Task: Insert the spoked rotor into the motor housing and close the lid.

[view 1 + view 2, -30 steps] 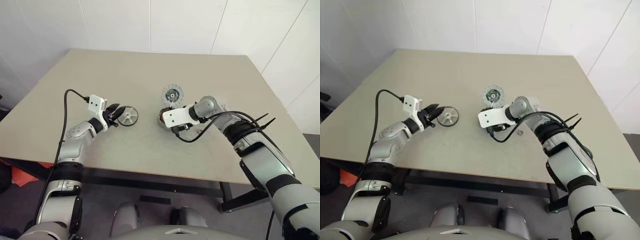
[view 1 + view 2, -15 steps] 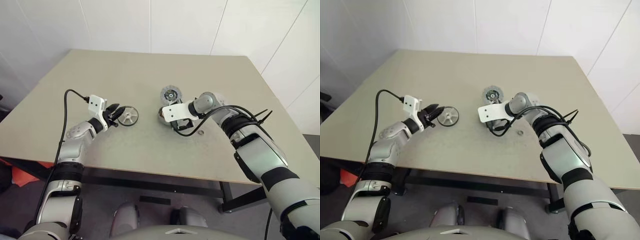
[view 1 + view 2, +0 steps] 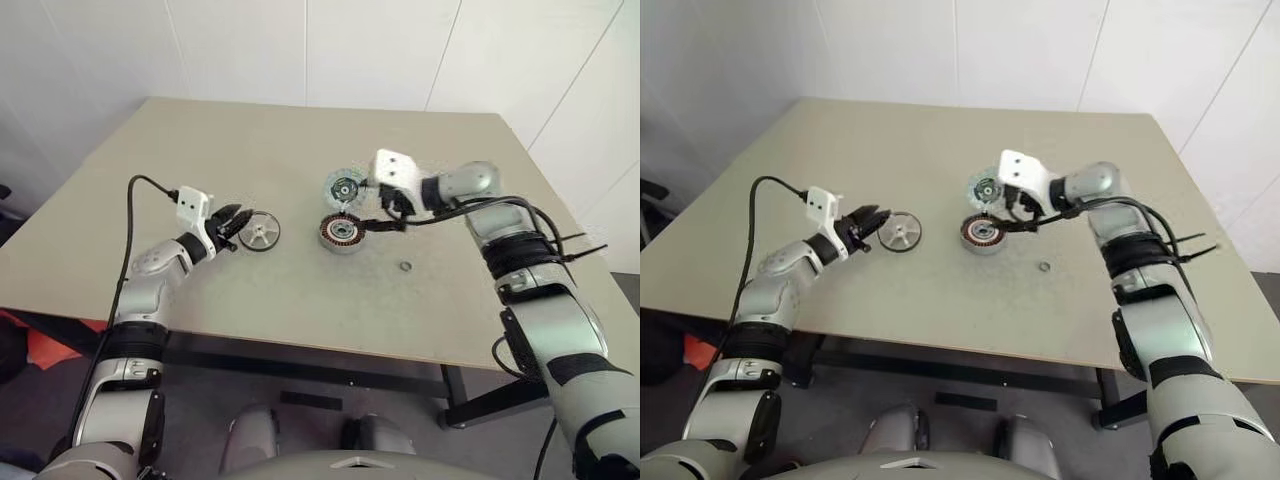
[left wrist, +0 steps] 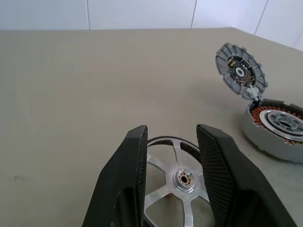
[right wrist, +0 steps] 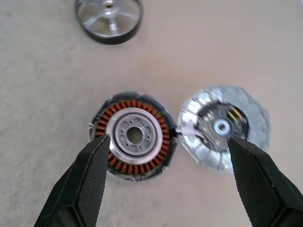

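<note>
The spoked rotor (image 3: pixel 259 231), black-rimmed with silvery spokes, is at the table's left middle. My left gripper (image 3: pixel 236 220) hovers part open above it, a finger either side of the hub (image 4: pixel 183 178). The motor housing (image 3: pixel 340 232) sits at the centre with its orange windings and metal hub (image 5: pixel 134 136) exposed. The grey lid (image 3: pixel 345 187) stands tilted open at the housing's far edge. My right gripper (image 3: pixel 390 205) hangs open above and to the right of the housing, holding nothing. Its wide-spread fingers (image 5: pixel 94 184) frame both the housing and the lid (image 5: pixel 221 126).
A tiny dark ring (image 3: pixel 405 267) lies on the beige table (image 3: pixel 250 140) to the right of the housing, toward the front edge. Black cables trail from both forearms. The wall stands close behind the table's far edge.
My right gripper has opened wide and lifted up and to the right, off the housing, whose windings now show. The left gripper and rotor have stayed put.
</note>
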Available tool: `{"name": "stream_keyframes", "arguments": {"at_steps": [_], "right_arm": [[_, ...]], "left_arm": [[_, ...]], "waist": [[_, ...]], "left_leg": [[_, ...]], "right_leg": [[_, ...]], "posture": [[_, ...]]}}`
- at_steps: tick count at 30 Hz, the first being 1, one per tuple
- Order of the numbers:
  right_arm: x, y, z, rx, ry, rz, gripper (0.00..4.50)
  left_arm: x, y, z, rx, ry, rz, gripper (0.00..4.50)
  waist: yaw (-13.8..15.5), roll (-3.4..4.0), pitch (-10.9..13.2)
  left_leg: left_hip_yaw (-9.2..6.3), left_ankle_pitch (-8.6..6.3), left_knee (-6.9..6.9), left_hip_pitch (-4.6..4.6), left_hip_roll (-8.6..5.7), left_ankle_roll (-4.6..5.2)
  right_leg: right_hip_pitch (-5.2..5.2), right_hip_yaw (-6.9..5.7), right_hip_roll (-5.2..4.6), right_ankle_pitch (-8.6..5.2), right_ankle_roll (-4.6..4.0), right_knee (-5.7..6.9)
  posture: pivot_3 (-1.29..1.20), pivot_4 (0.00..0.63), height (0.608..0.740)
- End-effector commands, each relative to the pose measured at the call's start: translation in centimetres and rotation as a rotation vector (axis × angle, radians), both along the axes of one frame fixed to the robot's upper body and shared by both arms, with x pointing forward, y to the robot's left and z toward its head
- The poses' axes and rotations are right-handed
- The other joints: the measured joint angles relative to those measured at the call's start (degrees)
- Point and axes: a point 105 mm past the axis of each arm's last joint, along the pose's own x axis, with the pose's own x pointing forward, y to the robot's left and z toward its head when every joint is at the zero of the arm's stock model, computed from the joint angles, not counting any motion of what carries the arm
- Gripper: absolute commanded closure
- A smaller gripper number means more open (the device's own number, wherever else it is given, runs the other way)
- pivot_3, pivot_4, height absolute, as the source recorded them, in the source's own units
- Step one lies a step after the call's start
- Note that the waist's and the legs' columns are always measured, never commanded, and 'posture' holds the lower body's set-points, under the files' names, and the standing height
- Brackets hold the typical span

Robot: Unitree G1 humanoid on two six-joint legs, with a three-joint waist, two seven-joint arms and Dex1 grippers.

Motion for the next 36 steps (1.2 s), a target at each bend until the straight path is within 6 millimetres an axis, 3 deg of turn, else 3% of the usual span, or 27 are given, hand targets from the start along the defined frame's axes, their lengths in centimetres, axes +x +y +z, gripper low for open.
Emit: {"name": "stream_keyframes", "arguments": {"at_steps": [1, 6, 13, 24, 33, 36], "right_arm": [[0.1, -2.9, -0.2, 0.188, 0.072, -0.177, 0.03], [-3.2, -3.8, -1.9, 0.245, 0.200, -0.110, 0.03], [-6.5, -4.2, -4.5, 0.150, 0.295, -0.028, 0.03], [-5.7, -6.3, -8.7, -0.027, 0.314, -0.115, 0.03], [-5.0, -7.0, -9.0, -0.064, 0.316, -0.139, 0.03], [-5.3, -6.8, -8.8, -0.061, 0.336, -0.125, 0.60]], "left_arm": [[0.2, -0.3, 2.1, -0.006, -0.065, -0.020, 2.81], [0.3, -0.5, 1.6, -0.003, -0.050, -0.028, 2.81], [0.5, -0.8, 1.5, -0.002, -0.044, -0.038, 2.81], [0.3, -0.5, 1.3, 0.009, -0.043, -0.029, 2.81], [0.3, -0.3, 1.1, 0.012, -0.037, -0.021, 2.81], [0.3, -0.1, 1.2, 0.014, -0.039, -0.018, 2.81]], "waist": [[0.2, 0.01, 0.0], [0.6, 0.03, 0.0], [1.0, 0.03, 0.0], [0.9, 0.03, 0.0], [0.8, 0.03, 0.0], [0.8, 0.03, 0.0]], "left_leg": [[0.01, 0.00, 0.00, 0.03, 0.00, 0.00], [0.04, 0.02, -0.05, 0.07, 0.02, 0.00], [0.03, 0.01, -0.04, 0.22, 0.01, -0.02], [0.03, -0.06, -0.04, 0.39, -0.02, -0.10], [0.02, -0.06, -0.01, 0.47, -0.03, -0.09], [0.01, -0.06, -0.01, 0.47, -0.03, -0.08]], "right_leg": [[0.02, 0.00, 0.00, 0.00, 0.00, 0.00], [0.03, 0.00, 0.02, -0.01, 0.01, -0.03], [0.21, -0.01, 0.01, -0.01, 0.05, -0.08], [0.41, -0.01, 0.00, -0.01, 0.10, -0.17], [0.50, -0.01, -0.01, -0.01, 0.10, -0.17], [0.51, -0.01, -0.01, -0.01, 0.10, -0.16]], "posture": [[0.00, 0.000, 0.740], [0.00, 0.000, 0.740], [0.00, 0.000, 0.740], [0.00, 0.000, 0.740], [0.00, 0.000, 0.740], [0.00, 0.000, 0.740]]}}
